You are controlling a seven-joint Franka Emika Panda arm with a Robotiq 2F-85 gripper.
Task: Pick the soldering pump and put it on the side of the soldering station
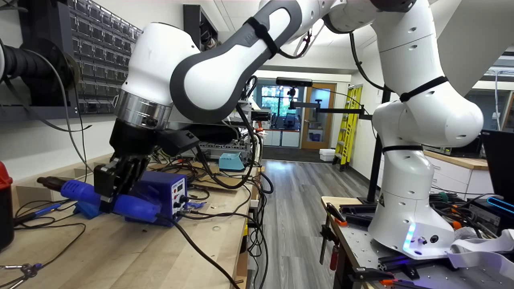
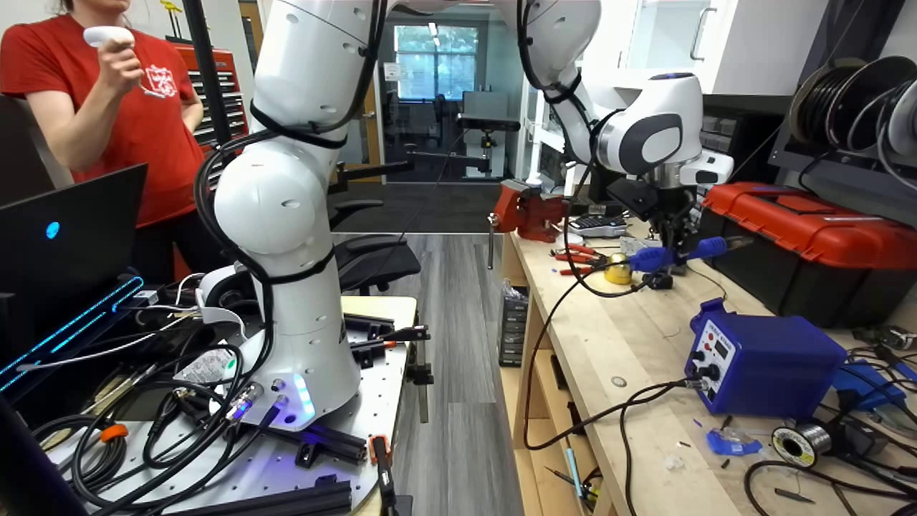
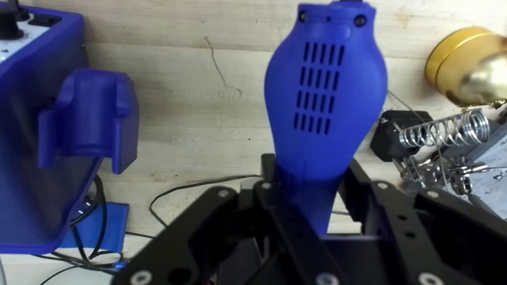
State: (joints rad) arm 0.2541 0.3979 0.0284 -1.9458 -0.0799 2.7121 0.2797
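Student: Where is the hot air gun (image 3: 326, 87)?

Tutor: In the gripper (image 3: 311, 178), apparently held above the workbench (image 2: 594, 344) and apart from the soldering station (image 2: 781, 365). The jaws stand parted only by the width of its barrel, one against each flank of the narrow section beside the slotted bulge.

Student: How should it handle?

Tutor: The shell appears to be stiff, smooth plastic: unlikely to crush, modest in weight, liable to roll or slide under a loose hold. The narrow section, near mid-length, is a sound place to take hold; the dark nozzle (image 1: 51, 183) is best left alone, being probably the more delicate end.

Student: Does anything else act on it?

Tutor: The black cord (image 1: 199, 251), which trails from the bulged end; its drag may twist the tool in the grip.

Student: And farther out?

Tutor: The blue bracket (image 3: 89, 114) on the station's side, seen in the wrist view; its open channel suggests the intended seat.
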